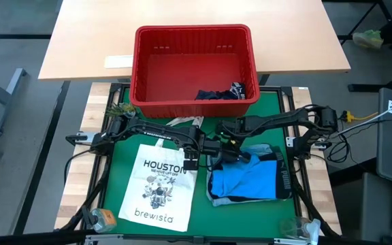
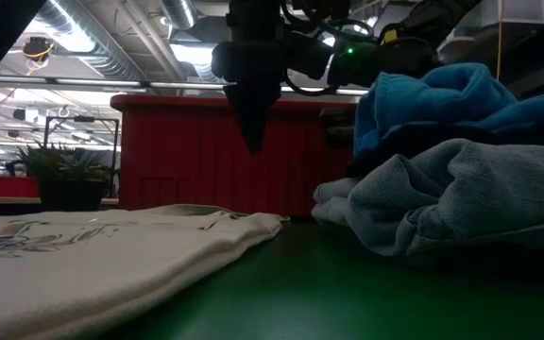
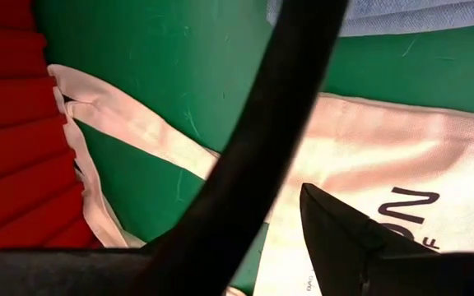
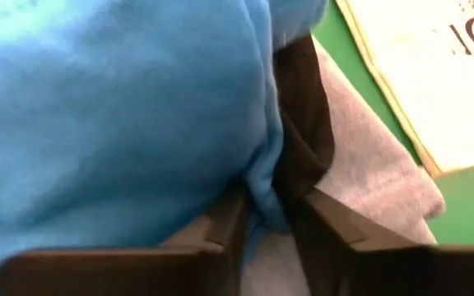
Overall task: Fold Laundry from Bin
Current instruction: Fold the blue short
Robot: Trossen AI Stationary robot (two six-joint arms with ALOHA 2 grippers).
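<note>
The red bin (image 1: 192, 29) stands at the far side of the green mat, with a dark navy garment (image 1: 216, 94) lying in its near right corner. On the mat's right lies a pile of laundry. A bright blue garment (image 1: 247, 178) is on top, a dark one (image 1: 284, 173) lies under it, and a pale grey-blue one (image 2: 461, 198) is at the bottom. My right gripper (image 4: 266, 226) is shut on the blue garment at the pile's far left corner. My left gripper (image 1: 190, 163) hangs over the far right corner of the white tote bag (image 1: 160, 185), pointing down and clear of it. My right gripper pinches a bunched fold of the bright blue garment (image 4: 262, 193) between its two fingers, at the pile's far left corner. The fingers slant down into the pile. Dark cloth (image 4: 303, 123) lies against one finger. The garment rests on the pile, slack.
The tote bag lies flat on the mat's left half, its straps (image 3: 122, 123) reaching toward the bin. A small plant (image 1: 118, 109) stands at the mat's far left. A small container (image 1: 104, 218) sits at the near left corner. Bare green mat (image 1: 203, 211) shows between the tote and the pile.
</note>
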